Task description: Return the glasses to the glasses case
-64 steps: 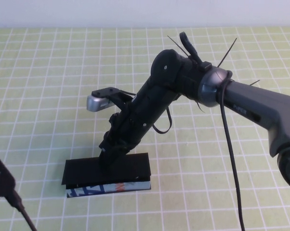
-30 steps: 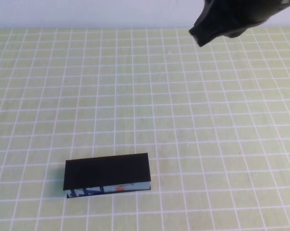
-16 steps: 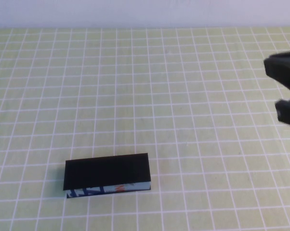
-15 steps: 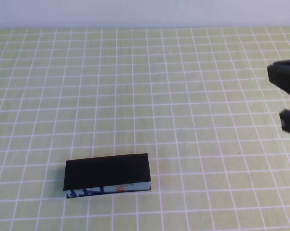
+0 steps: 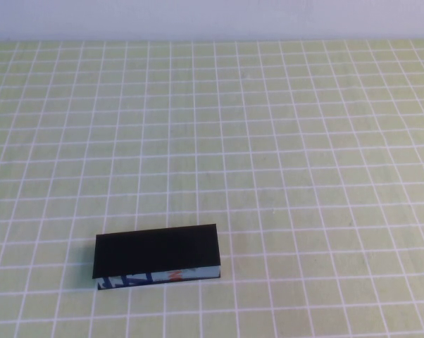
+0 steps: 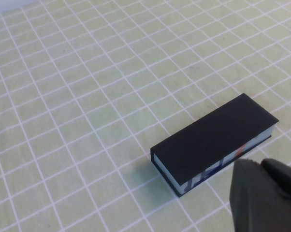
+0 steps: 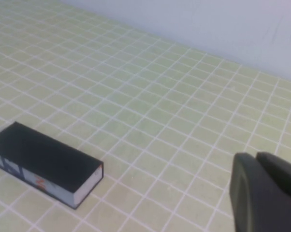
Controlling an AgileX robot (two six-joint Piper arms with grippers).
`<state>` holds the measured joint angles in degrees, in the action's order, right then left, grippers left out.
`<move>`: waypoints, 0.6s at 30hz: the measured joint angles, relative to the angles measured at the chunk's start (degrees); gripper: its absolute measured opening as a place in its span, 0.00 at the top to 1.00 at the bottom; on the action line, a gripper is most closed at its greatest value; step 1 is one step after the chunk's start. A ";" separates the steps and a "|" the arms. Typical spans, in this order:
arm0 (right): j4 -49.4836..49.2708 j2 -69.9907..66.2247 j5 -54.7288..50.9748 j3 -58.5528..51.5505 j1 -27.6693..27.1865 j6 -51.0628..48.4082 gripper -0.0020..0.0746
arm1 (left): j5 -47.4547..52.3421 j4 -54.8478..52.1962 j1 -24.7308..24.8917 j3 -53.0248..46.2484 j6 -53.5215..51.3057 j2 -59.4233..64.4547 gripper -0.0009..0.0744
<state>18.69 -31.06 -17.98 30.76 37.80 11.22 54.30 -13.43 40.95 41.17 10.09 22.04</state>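
Green grid mat fills frame. Glasses case lies closed, lower left in high view; glasses unseen, presumably inside. Left gripper and right gripper show at wrist-view corners; both jaws are closed. Risk: lid unlatched, springing open.

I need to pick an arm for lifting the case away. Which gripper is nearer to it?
Left. The left gripper hovers nearer to the glasses case; the right gripper hangs well off to its right.
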 joint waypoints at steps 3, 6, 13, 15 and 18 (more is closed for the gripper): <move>1.02 3.32 -0.32 -2.87 0.00 0.00 0.99 | 0.00 0.00 0.00 0.00 1.45 0.00 0.99; 2.03 7.32 -0.67 -6.28 0.00 0.63 0.99 | 0.00 0.00 0.00 0.00 3.37 0.00 0.99; 2.44 12.96 -0.76 -9.56 0.00 3.11 0.99 | -0.09 0.00 0.00 0.00 5.38 0.00 0.99; 2.54 13.70 -0.76 -9.56 0.00 3.15 0.99 | -0.09 0.00 0.00 0.00 5.49 0.00 0.99; 2.54 14.00 -0.66 -9.56 0.00 3.24 0.99 | 0.01 0.00 0.00 0.00 5.49 0.00 0.99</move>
<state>21.23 -17.07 -18.64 21.20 37.80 14.47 54.31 -13.43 40.95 41.17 15.58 22.04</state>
